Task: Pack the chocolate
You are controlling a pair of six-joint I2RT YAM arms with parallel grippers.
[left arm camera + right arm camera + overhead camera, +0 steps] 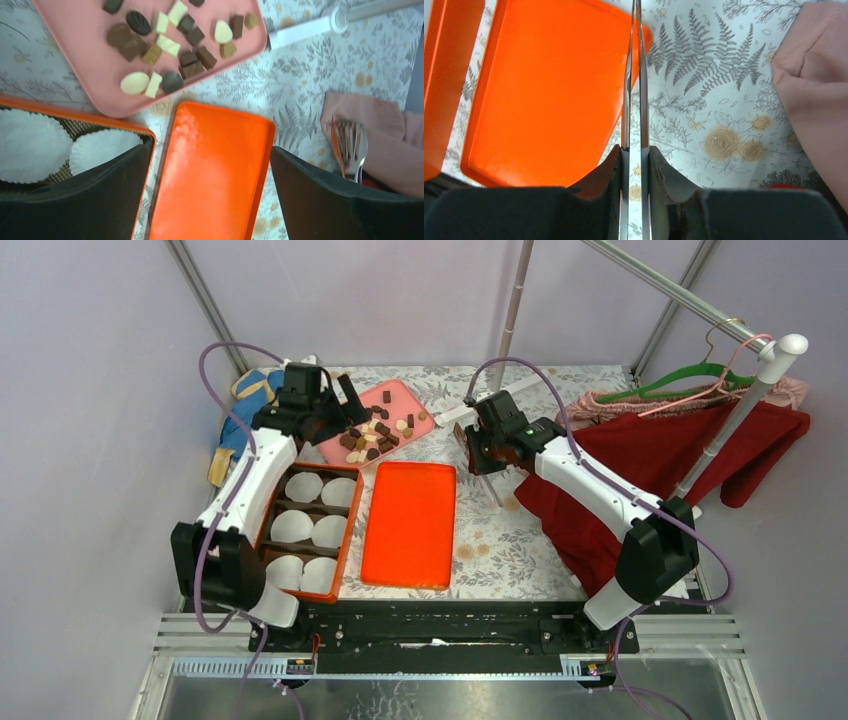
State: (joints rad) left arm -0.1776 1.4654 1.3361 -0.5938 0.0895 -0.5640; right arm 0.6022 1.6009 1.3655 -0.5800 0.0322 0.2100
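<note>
- Box: orange, just left of the orange tray and nearly touching it. It holds six white liners in three rows of two, with dark dividers between the rows.
- Left jaws: above the bench behind and left of the orange tray, at the pink tray's left end. They are spread wide and grasp nothing.
- Pink tray: just behind the orange tray, lying at a slant, with its near corner close to the orange tray's far edge.
- Chocolate: all of it lies loose on the pink tray, bunched toward the end nearest the orange tray. The pieces are dark brown, light brown and cream-white.
- Orange tray: flat on the bench, with its long side running away from the arms.
- Right jaws: just right of the orange tray's far right corner, clenched on thin metal tongs. The two blades are pressed close together, and their tips are over the bench beside that corner.
- Red cloth and pink cloth: right of the orange tray.
</note>
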